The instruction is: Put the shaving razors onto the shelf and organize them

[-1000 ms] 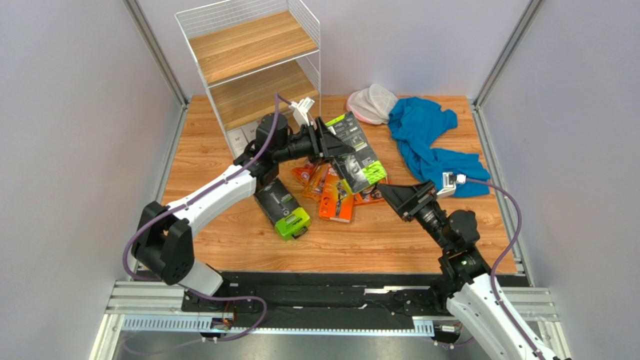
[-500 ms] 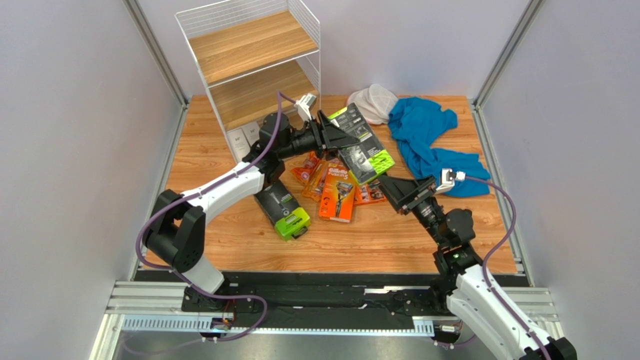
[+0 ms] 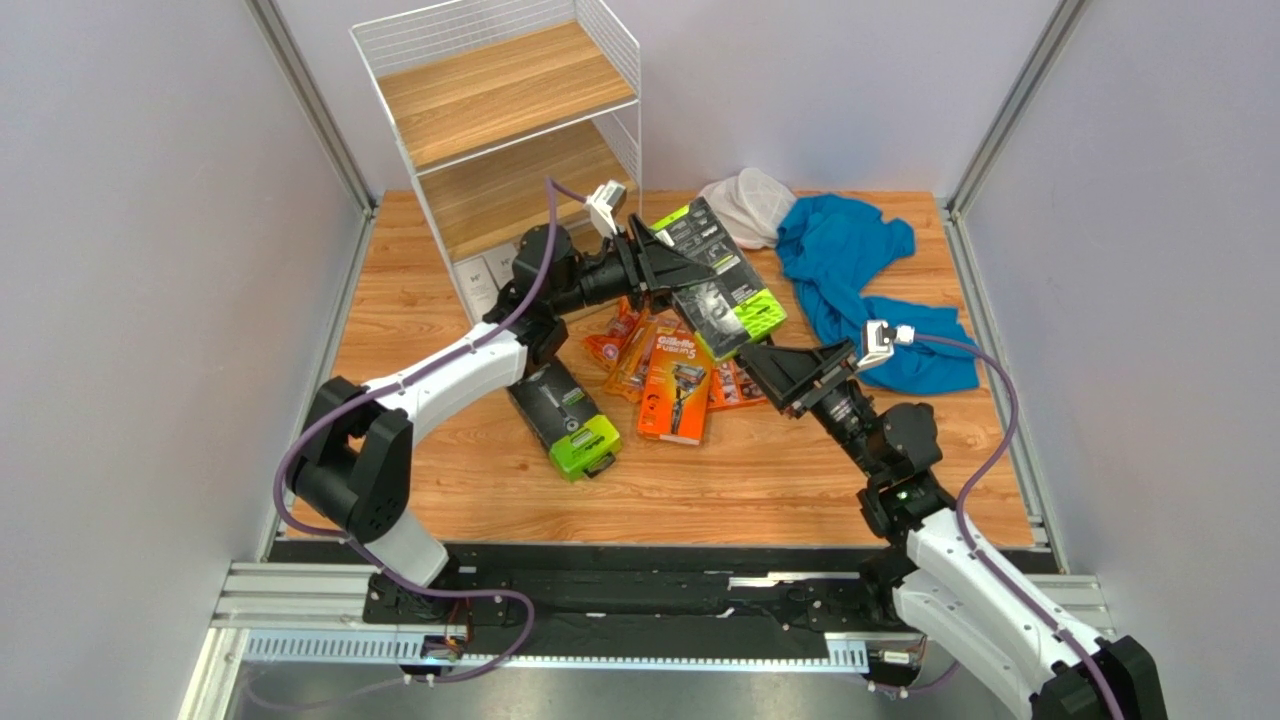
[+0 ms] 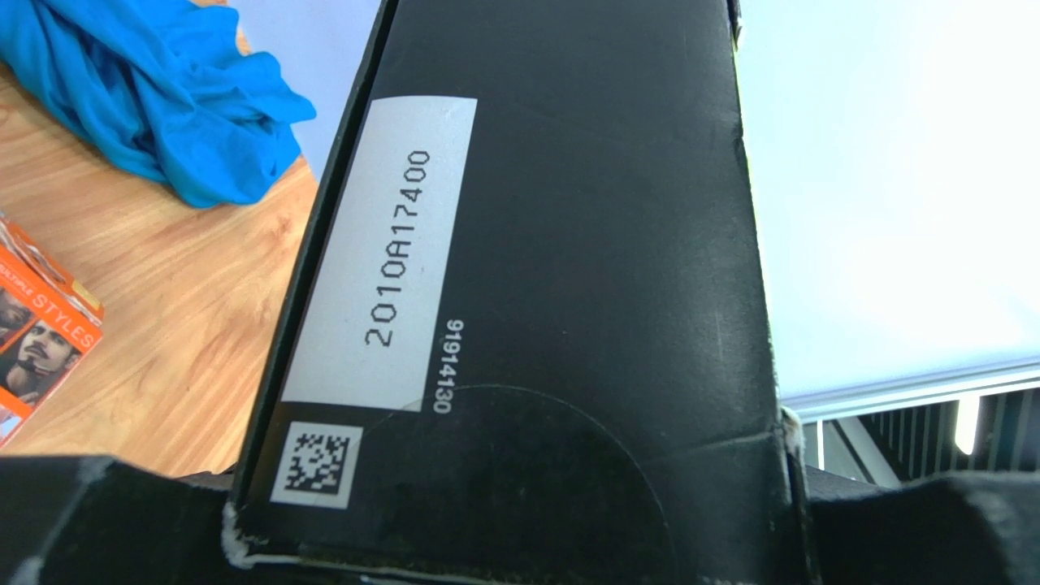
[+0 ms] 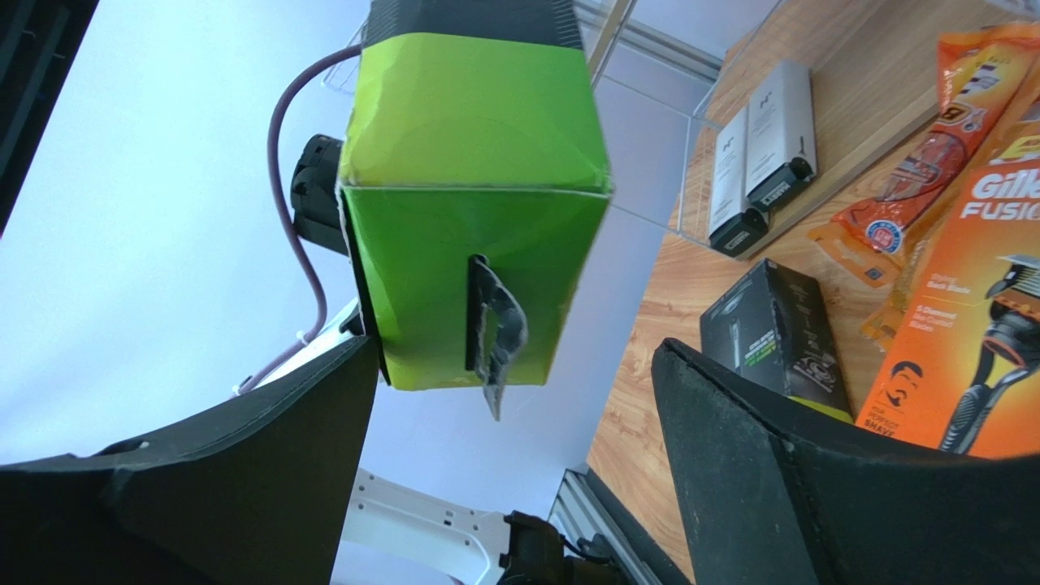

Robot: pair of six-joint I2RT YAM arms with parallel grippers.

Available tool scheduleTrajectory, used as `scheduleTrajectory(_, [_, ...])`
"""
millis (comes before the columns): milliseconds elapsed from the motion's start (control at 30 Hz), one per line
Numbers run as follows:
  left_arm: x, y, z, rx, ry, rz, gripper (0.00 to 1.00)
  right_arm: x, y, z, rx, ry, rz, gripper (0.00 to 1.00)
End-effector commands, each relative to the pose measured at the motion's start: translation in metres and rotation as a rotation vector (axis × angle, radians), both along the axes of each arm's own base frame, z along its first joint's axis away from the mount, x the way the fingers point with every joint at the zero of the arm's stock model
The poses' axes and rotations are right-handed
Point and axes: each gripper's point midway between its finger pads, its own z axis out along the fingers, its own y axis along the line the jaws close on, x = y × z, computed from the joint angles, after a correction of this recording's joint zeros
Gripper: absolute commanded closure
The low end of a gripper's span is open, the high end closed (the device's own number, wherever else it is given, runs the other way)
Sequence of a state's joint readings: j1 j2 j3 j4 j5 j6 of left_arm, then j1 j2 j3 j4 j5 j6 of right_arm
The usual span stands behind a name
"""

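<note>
Held pack: The left gripper (image 3: 651,267) is clamped on the dark end of a black pack (image 3: 721,293). It carries the pack clear of the table (image 3: 451,480), over the far half and just right of the shelf (image 3: 504,98).
Reason for hold: The pack's green end points toward the right arm. We judge this to be a handover or a regrip in the air, not a direct placement.
Left arm pose: The arm is stretched forward from the near left corner, wrist level, with the pack jutting out sideways to the right.
Right gripper: The right gripper (image 3: 766,372) is spread wide, with one finger on either side of the green end. We see no contact in the wrist view.
Right arm pose: The arm is raised from the near right corner, forearm slanting up and inward.
Remaining packs: The second black pack (image 3: 568,413) and the orange boxes (image 3: 676,387) lie flat at mid-table.
Shelf: The shelf stands at the far left corner. The two tiers in view carry no pack.
</note>
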State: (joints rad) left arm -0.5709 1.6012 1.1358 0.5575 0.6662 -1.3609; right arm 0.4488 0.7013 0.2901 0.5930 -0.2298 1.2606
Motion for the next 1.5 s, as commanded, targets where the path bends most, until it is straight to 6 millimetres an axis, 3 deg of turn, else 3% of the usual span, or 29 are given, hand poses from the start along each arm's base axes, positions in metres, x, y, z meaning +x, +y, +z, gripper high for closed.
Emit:
scheduleTrajectory(0, [-0.011, -0.002, 0.036, -0.087, -0.101, -0.010, 0.97, -0.013, 0.001, 0.039, 0.024, -0.124, 0.018, 0.14])
scheduleTrajectory(267, [-0.011, -0.005, 0.042, -0.092, -0.107, -0.027, 0.97, -0.018, -0.008, 0.048, 0.013, -0.156, -0.022, 0.09])
scheduleTrajectory(700, [-0.013, -0.006, 0.041, -0.094, -0.104, -0.035, 0.98, -0.009, -0.002, 0.038, 0.021, -0.130, -0.013, 0.16])
scheduleTrajectory(800, [-0.015, -0.005, 0.035, -0.088, -0.094, -0.038, 0.98, -0.006, -0.001, 0.039, 0.027, -0.130, -0.015, 0.21])
scheduleTrajectory(967, [-0.017, -0.004, 0.027, -0.083, -0.084, -0.035, 0.98, -0.004, 0.012, 0.043, 0.024, -0.131, 0.040, 0.43])
scheduleTrajectory(1133, [-0.023, -0.002, 0.019, -0.060, -0.102, -0.049, 0.97, -0.003, 0.011, 0.040, 0.019, -0.116, 0.032, 0.65])
scheduleTrajectory(1233, [-0.028, 0.002, 0.007, 0.009, -0.134, -0.044, 0.91, -0.005, 0.010, 0.041, 0.004, -0.115, 0.027, 0.72])
scheduleTrajectory(1300, [-0.033, 0.007, 0.000, 0.068, -0.131, -0.035, 0.71, -0.006, 0.009, 0.043, -0.006, -0.119, 0.021, 0.74])
scheduleTrajectory(1333, [-0.034, 0.011, -0.013, 0.136, -0.137, -0.028, 0.58, -0.007, 0.008, 0.043, -0.011, -0.115, 0.016, 0.75])
scheduleTrajectory(1400, [-0.035, 0.021, -0.012, 0.196, -0.169, 0.024, 0.50, -0.006, 0.006, 0.044, -0.020, -0.114, 0.006, 0.76])
scheduleTrajectory(1433, [-0.036, 0.027, -0.026, 0.271, -0.167, 0.036, 0.43, -0.006, 0.006, 0.044, -0.022, -0.110, 0.005, 0.76])
scheduleTrajectory(1467, [-0.039, 0.035, -0.022, 0.297, -0.189, 0.061, 0.39, -0.006, 0.005, 0.045, -0.023, -0.113, 0.004, 0.77])
